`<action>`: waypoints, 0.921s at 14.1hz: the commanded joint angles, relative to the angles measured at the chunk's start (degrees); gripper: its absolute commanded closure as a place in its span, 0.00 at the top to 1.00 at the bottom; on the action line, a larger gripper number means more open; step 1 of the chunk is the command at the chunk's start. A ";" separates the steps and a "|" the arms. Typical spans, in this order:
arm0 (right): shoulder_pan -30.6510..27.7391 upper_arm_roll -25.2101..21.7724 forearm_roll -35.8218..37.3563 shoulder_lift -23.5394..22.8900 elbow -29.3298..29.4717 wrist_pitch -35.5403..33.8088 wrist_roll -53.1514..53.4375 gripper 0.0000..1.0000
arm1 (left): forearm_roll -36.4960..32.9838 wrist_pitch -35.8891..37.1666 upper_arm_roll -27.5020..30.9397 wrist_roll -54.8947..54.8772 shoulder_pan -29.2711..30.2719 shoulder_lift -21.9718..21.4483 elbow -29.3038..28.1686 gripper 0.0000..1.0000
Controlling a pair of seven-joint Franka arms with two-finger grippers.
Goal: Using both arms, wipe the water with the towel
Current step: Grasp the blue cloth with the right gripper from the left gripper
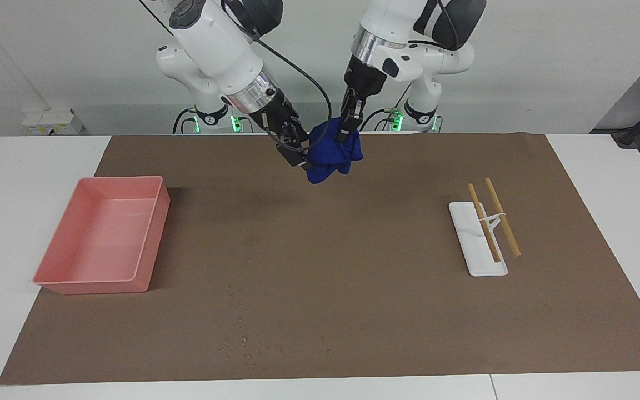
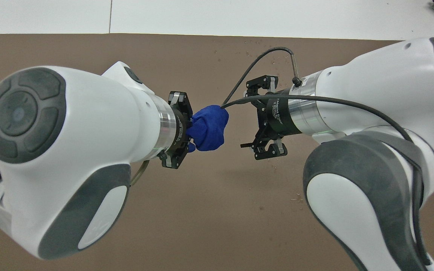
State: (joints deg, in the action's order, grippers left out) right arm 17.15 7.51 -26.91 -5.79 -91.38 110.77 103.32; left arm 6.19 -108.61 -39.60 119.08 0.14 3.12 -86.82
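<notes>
A bunched blue towel hangs in the air over the mat's edge nearest the robots, about midway along it. My left gripper is shut on its top. In the overhead view the towel sticks out from the left gripper. My right gripper is open and stands right beside the towel; whether it touches I cannot tell. From above, the right gripper points at the towel across a small gap. Water lies as tiny droplets on the brown mat, far from the robots, and more water shows from above.
An empty pink tray sits at the right arm's end of the table. A white stand with two wooden sticks sits toward the left arm's end. White table surrounds the mat.
</notes>
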 commanded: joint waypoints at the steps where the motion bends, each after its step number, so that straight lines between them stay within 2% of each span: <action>1: 1.31 -0.13 -1.39 -0.01 -1.25 2.26 1.53 0.95 | -4.42 -3.00 -3.81 6.41 -0.31 0.83 1.66 0.00; 3: 1.22 -0.13 -1.39 -0.01 -1.25 2.17 1.45 0.95 | -5.58 -4.94 -4.43 8.70 -0.31 0.83 1.66 0.00; 4: 1.22 -0.13 -1.39 -0.10 -1.08 2.17 1.45 0.89 | -5.67 -5.64 -4.43 8.80 -0.31 0.83 1.57 0.00; 5: 1.22 -0.13 -1.39 -0.18 -0.82 2.17 1.53 0.76 | -5.75 -5.65 -4.43 8.71 -0.31 0.83 1.57 0.00; 7: 0.70 -0.13 -1.56 -0.27 -0.55 1.91 1.45 0.20 | -5.93 -5.47 -4.43 8.62 -0.22 0.83 1.57 0.00; 8: 0.70 -0.13 -1.65 -0.27 -0.55 1.99 1.45 0.02 | -5.93 -5.47 -4.43 8.62 -0.22 0.83 1.57 0.00; 13: 0.26 -0.13 -1.30 -0.27 -0.02 2.26 0.66 0.00 | -5.84 -5.47 -4.43 8.27 -0.22 0.83 1.48 0.00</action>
State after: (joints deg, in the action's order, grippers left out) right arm 18.01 6.92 -26.91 -5.90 -91.75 111.72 104.17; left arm 1.15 -113.38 -43.50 126.37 0.27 3.19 -86.50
